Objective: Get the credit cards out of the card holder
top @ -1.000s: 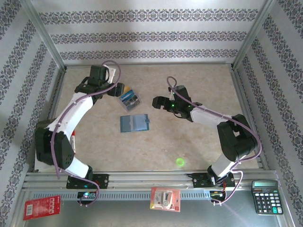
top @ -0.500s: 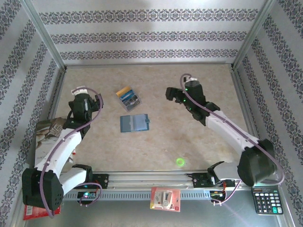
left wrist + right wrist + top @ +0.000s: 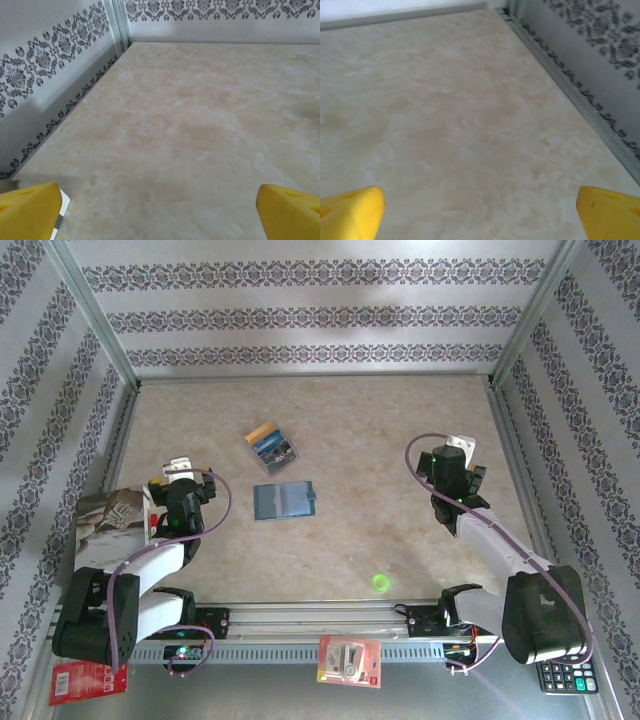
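Note:
The slate-blue card holder (image 3: 285,500) lies open and flat in the middle of the table. Behind it and a little to the left, a small pile of credit cards (image 3: 272,446) rests on the table, tan-gold on top at the back, blue-printed in front. My left gripper (image 3: 178,472) is drawn back near the left wall, well left of the holder. My right gripper (image 3: 455,452) sits near the right wall. In the left wrist view the left gripper (image 3: 160,215) is open, yellow fingertips (image 3: 30,210) wide apart over bare table. The right gripper (image 3: 480,212) is open too, nothing between its fingertips (image 3: 350,210).
A printed sheet (image 3: 110,520) lies by the left arm. Two red-and-white packets (image 3: 88,680) (image 3: 349,660) and a black calculator (image 3: 560,675) sit on the front rail. A green light spot (image 3: 380,582) marks the table. Patterned walls (image 3: 320,315) enclose the table on three sides.
Both arms have pulled back from the cards at the table's middle toward their own side walls and folded in. The cards and the holder have not moved.

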Controlling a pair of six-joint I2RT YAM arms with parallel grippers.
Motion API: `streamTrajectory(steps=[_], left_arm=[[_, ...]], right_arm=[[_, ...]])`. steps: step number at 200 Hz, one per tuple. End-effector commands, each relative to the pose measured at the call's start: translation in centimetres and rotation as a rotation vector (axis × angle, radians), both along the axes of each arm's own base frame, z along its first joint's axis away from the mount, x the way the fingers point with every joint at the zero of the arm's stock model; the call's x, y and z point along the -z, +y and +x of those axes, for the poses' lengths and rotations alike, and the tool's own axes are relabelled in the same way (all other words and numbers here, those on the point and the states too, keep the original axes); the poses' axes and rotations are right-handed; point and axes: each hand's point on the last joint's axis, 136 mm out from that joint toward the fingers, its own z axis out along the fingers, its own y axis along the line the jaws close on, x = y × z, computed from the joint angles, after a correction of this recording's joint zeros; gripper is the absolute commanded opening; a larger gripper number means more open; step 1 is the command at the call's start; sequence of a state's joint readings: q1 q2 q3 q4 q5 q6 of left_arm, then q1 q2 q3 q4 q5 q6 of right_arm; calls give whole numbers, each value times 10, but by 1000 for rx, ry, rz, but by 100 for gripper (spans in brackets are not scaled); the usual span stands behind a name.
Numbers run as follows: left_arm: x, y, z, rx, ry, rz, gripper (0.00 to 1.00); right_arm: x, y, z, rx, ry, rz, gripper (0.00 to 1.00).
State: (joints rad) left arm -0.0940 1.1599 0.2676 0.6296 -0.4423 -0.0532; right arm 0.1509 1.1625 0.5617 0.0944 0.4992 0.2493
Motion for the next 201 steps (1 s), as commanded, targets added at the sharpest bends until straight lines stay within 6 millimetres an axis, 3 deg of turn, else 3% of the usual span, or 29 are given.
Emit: streamTrajectory(steps=[1, 32, 79, 111, 123, 172, 201], left_arm=[[-8, 5, 6, 20, -66, -9, 100], [1, -18, 27, 201, -62, -56, 98], [9, -51, 46, 406, -72, -94, 100], [29, -44, 52, 370, -90, -93, 100], [27, -44, 52, 368, -109, -87, 100], [40, -42, 69, 348, 24, -107, 100], [39, -41, 69, 347, 21, -106, 100]], right_arm=[[5, -14, 3, 26, -61, -60, 98], [18, -3, 16, -90, -111, -62, 98], [11, 12, 37, -250, -233, -10, 98], [27, 23, 48, -328, -232, 15, 98], [34, 26, 50, -341, -224, 18, 98], [35, 28, 52, -353, -220, 19, 98], [36, 28, 52, -352, -218, 21, 98]])
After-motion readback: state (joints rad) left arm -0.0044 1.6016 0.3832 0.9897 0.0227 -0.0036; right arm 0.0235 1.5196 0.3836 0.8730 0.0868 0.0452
